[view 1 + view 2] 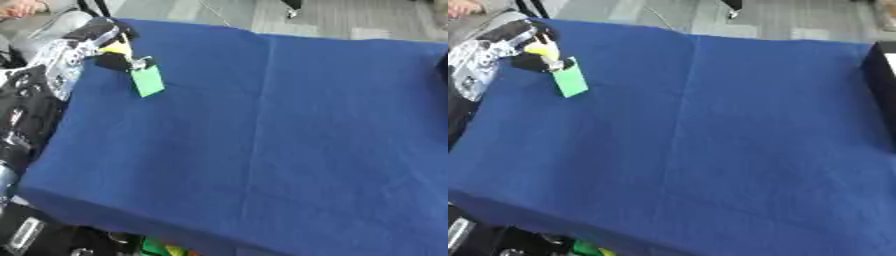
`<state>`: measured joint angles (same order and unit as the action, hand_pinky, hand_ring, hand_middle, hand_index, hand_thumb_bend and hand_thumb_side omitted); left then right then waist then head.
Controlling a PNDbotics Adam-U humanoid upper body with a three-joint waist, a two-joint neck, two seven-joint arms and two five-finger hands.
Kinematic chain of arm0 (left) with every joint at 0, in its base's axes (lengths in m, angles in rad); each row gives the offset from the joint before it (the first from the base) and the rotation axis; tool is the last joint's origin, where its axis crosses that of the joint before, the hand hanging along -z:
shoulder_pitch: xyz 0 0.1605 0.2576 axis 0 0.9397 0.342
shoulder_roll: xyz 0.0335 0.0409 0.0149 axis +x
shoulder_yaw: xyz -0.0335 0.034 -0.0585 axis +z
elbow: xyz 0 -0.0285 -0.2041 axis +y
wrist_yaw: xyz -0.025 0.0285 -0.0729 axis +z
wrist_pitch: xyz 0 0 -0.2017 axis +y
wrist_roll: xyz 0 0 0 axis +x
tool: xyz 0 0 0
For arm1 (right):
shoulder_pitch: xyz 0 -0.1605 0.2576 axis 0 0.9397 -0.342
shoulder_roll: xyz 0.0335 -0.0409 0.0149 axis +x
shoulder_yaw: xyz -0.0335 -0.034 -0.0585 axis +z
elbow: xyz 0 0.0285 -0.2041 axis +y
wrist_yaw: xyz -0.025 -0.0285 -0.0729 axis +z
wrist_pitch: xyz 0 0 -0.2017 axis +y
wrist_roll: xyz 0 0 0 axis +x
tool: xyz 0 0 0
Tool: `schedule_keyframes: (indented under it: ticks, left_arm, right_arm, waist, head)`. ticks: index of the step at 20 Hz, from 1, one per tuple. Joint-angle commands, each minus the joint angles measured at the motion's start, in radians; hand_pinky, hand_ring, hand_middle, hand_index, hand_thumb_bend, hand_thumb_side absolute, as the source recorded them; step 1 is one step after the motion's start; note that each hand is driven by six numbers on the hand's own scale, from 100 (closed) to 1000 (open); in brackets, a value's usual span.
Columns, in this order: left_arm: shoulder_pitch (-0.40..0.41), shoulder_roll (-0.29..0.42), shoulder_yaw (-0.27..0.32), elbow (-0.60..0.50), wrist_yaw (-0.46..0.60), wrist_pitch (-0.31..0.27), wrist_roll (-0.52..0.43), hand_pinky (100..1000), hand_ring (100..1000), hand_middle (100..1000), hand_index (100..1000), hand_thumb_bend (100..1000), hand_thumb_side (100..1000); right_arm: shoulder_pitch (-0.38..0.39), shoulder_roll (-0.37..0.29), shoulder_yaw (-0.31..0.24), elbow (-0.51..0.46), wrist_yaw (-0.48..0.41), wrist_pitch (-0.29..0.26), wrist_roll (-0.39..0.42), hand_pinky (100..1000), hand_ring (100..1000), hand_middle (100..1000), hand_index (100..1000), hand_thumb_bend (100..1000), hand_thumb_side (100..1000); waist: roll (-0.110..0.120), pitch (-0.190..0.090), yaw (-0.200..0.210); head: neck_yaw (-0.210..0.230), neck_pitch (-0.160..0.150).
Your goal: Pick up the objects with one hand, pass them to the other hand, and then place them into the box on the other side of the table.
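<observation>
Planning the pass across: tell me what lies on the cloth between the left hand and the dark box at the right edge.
A green block, right beside the open left hand; between the block and the box, only bare blue cloth shows in the right eye view.

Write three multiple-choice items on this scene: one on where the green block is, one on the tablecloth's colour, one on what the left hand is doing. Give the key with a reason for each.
1. Where is the green block?
A. near the table's far left corner
B. at the middle of the table
C. at the near right edge

2. What colour is the tablecloth?
A. red
B. blue
C. white

3. What is the state of the left hand?
A. shut on the green block
B. out of view
C. open beside the green block, which rests on the cloth

Key:
1 A, the block shows at upper left in both eye views.
2 B, a blue cloth covers the whole table.
3 C, the dark fingers are open and the block rests on the cloth beside them.

The right hand shows in neither view.
</observation>
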<state>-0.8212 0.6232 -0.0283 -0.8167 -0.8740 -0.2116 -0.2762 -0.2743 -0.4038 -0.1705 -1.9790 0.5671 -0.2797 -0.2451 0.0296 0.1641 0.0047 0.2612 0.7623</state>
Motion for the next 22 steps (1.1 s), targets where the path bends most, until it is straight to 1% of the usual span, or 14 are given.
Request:
schedule_keyframes:
  ticks: [1,3,5,10,15,18,22]
  left_arm:
    - [-0.036,0.012,0.018,0.033,-0.037,-0.023,-0.033,804,744,733,847,579,673]
    - [-0.042,0.009,0.021,0.036,-0.046,-0.031,-0.052,804,743,731,849,587,673]
    - [-0.043,0.008,0.023,0.033,-0.058,-0.027,-0.059,801,738,715,846,568,656]
    - [-0.041,0.011,0.028,0.024,-0.095,0.019,-0.025,795,722,708,839,529,610]
    - [-0.031,0.014,0.030,0.023,-0.114,0.067,0.016,786,699,693,830,509,593]
    - [-0.023,0.016,0.027,0.029,-0.128,0.080,0.012,780,690,683,818,506,580]
    - [-0.013,0.017,0.026,0.044,-0.152,0.083,-0.012,772,680,672,805,508,577]
  right_arm:
    - [-0.017,-0.013,0.000,-0.021,-0.010,-0.005,0.002,824,834,785,1000,100,192]
    - [-0.017,-0.013,0.000,-0.021,-0.012,-0.004,0.003,824,834,785,1000,100,195]
    - [-0.017,-0.013,-0.001,-0.021,-0.014,-0.004,0.004,825,834,784,1000,100,196]
    - [-0.016,-0.013,-0.001,-0.021,-0.015,-0.004,0.007,827,835,784,1000,100,201]
    - [-0.015,-0.013,-0.001,-0.021,-0.016,-0.003,0.010,828,835,784,1000,100,207]
    - [-0.014,-0.013,-0.001,-0.021,-0.017,-0.003,0.011,828,835,784,1000,100,207]
    - [-0.018,-0.011,-0.001,-0.021,-0.016,0.001,0.015,829,835,784,1000,100,208]
  waist:
    - [0.000,-0.009,-0.003]
    - [0.000,-0.008,-0.005]
    - [0.001,-0.007,-0.006]
    - [0.004,-0.008,-0.007]
    - [0.006,-0.009,-0.006]
    - [0.007,-0.010,-0.005]
    - [0.007,-0.011,-0.004]
  head:
    - [0.007,-0.011]
    - [0.007,-0.010]
    - [0.008,-0.010]
    - [0.008,-0.010]
    - [0.007,-0.009]
    - [0.007,-0.009]
    - [0.006,-0.009]
